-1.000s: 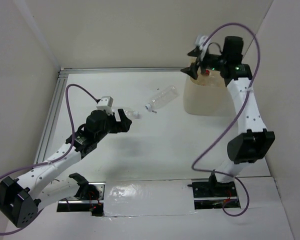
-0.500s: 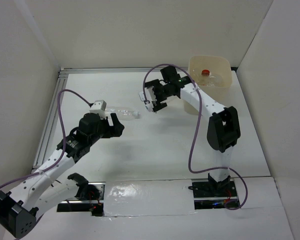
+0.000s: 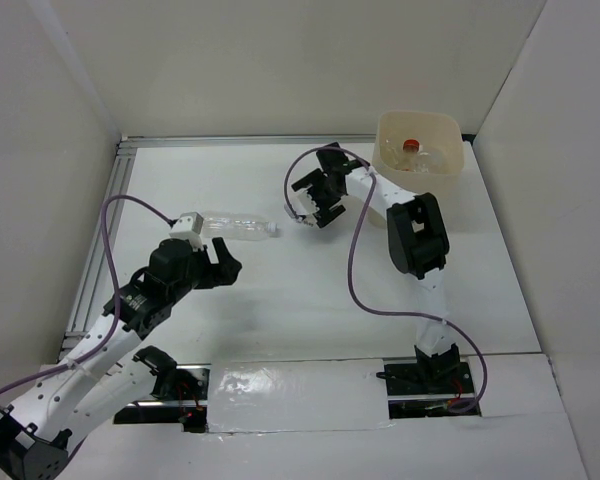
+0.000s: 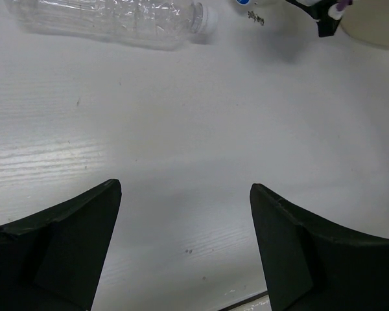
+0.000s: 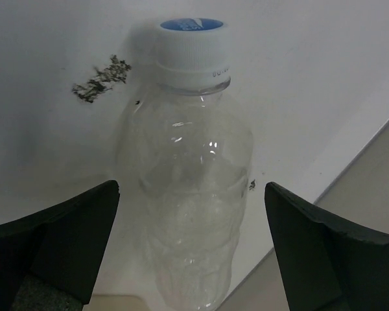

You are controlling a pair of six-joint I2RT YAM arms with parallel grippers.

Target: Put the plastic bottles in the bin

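A clear crinkled plastic bottle (image 3: 235,226) with a white cap lies on the table just beyond my left gripper (image 3: 223,267). It also shows at the top of the left wrist view (image 4: 117,23). My left gripper (image 4: 185,188) is open and empty, a little short of that bottle. A second clear bottle (image 5: 194,194) with a blue-topped white cap lies between the fingers of my right gripper (image 5: 191,217). The gripper is open and straddles the bottle's body without touching it. In the top view my right gripper (image 3: 316,203) hides most of this bottle (image 3: 300,214). The cream bin (image 3: 385,135) stands at the back right and holds a red-capped bottle (image 3: 410,146).
White walls close in the table on the left, back and right. A metal rail (image 3: 100,240) runs along the left edge. The right arm's cable (image 3: 352,270) loops over the table's middle. The bin's wall (image 4: 376,26) and the right gripper's fingertip (image 4: 325,16) show at the top right of the left wrist view.
My right arm has swung down from above the bin to straddle the second bottle. My left gripper has drawn back from the first bottle, which now lies mostly in view.
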